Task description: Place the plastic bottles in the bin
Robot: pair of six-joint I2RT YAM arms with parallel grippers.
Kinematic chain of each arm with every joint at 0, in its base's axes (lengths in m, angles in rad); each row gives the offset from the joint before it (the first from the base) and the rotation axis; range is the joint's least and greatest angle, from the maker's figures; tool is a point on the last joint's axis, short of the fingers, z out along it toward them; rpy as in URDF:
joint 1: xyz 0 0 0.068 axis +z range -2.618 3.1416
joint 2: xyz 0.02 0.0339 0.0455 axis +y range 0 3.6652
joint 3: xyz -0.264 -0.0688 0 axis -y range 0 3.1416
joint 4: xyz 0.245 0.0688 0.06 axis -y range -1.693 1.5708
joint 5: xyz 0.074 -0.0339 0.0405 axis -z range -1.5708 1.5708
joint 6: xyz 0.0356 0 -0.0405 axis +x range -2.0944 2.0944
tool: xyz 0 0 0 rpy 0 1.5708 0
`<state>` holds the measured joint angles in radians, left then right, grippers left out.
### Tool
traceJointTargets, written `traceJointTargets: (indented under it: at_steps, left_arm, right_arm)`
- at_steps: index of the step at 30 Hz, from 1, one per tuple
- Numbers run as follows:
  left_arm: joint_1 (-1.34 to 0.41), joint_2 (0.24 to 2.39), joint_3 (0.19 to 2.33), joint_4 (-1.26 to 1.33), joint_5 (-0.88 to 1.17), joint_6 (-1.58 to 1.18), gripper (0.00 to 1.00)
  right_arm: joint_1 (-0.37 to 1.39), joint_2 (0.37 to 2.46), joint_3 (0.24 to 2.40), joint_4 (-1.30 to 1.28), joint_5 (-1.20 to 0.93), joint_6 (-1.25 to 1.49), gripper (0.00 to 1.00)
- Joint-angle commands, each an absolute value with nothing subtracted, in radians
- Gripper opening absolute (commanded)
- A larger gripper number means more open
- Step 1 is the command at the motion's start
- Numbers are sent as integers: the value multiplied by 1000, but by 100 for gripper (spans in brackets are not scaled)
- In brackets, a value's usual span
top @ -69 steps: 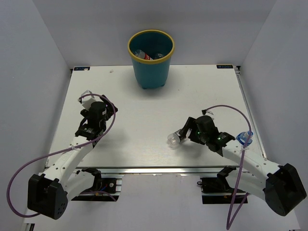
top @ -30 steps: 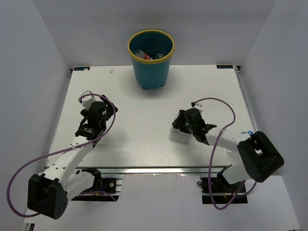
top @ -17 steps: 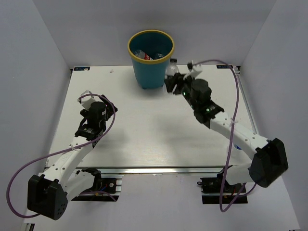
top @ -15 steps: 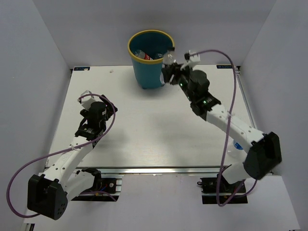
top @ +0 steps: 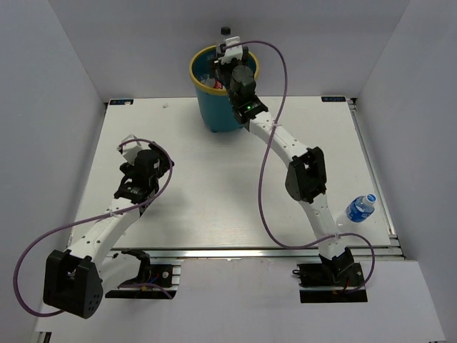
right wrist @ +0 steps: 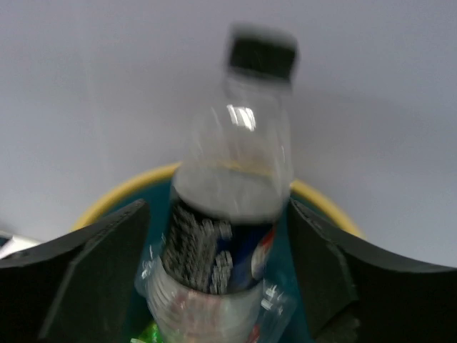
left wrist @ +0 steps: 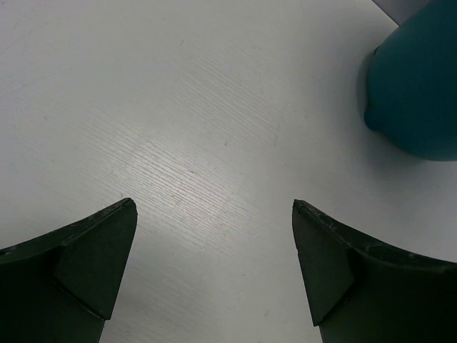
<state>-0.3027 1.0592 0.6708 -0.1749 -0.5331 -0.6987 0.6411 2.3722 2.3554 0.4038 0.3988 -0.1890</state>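
Observation:
The teal bin (top: pixel 214 107) with its yellow rim (right wrist: pixel 121 193) stands at the back of the table. My right gripper (top: pixel 228 51) hangs over its mouth. Between the fingers is a clear bottle (right wrist: pixel 228 193) with a dark label and black cap (top: pixel 226 29), blurred, neck pointing away. The jaws stand apart, with a gap beside the bottle on the left; right gripper (right wrist: pixel 218 207) is open. Another bottle (top: pixel 209 80) lies inside the bin. A blue-label bottle (top: pixel 360 208) lies at the table's right edge. My left gripper (top: pixel 128 146) is open and empty over the left of the table (left wrist: pixel 214 107).
In the left wrist view the bin's side (left wrist: pixel 421 86) shows at the upper right, well ahead of the left gripper (left wrist: pixel 213 207). White walls close in the table on three sides. A purple cable (top: pixel 268 157) loops from the right arm.
My right arm has carried the dark-label bottle from the table's front right up to the bin's mouth, and its jaws have spread apart. The left arm has stayed where it was.

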Motion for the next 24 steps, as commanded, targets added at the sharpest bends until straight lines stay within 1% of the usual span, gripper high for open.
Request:
traceJointTargets:
  at_steps: [1,8,10,13,14,15,16,17,18,19,20,21,22,23,24]
  left_arm:
    - [-296,1055,715,-179,-526,-693,98]
    - [-296,1034,710,-176,-512,-693,98]
    - [-296,1026,718,-178,-511,-693,98]
    - [-295,1022,735,-183,-483,-683,98]
    - [-296,1020,736,-178,-471,-680,98]
    - [-295,1019,736,-163,-457,-667,98]
    - [-296,1022,735,-155,-440,-658,98]
    - [-295,1025,742,-146,-407,-644,98]
    - [-295,1029,749,-132,-391,-640,98]
    - [-295,1041,755,-123,-374,-631,98]
    - [-295,1051,774,-115,-344,-623,98]
    - [-295,1061,788,-106,-331,-612,98]
    - [-295,1072,802,-100,-318,-604,98]
    - [-293,1095,816,-97,-298,-598,98]
    - [-291,1107,842,-91,-281,-586,98]
  right_arm:
    - [632,2378,2404,502,398,-255,89]
    - [609,2280,2408,405,347,-259,89]
    - [606,2211,2386,361,341,-261,89]
    - [604,2097,2349,215,376,-276,89]
    - [604,2067,2333,87,389,-287,89]
    - [603,1993,2304,18,402,-311,89]
    - [601,1947,2262,-59,426,-310,89]
    - [597,1904,2132,-149,536,-296,89]
    - [588,1803,2056,-185,587,-279,89]
    - [574,1749,1983,-222,651,-202,89]
    - [522,1703,1917,-265,641,-137,89]
    - [478,1610,1816,-375,603,-67,89]
    - [432,1565,1775,-432,504,1,89]
    - [344,1527,1740,-483,483,117,89]
    - [313,1453,1662,-524,488,141,89]
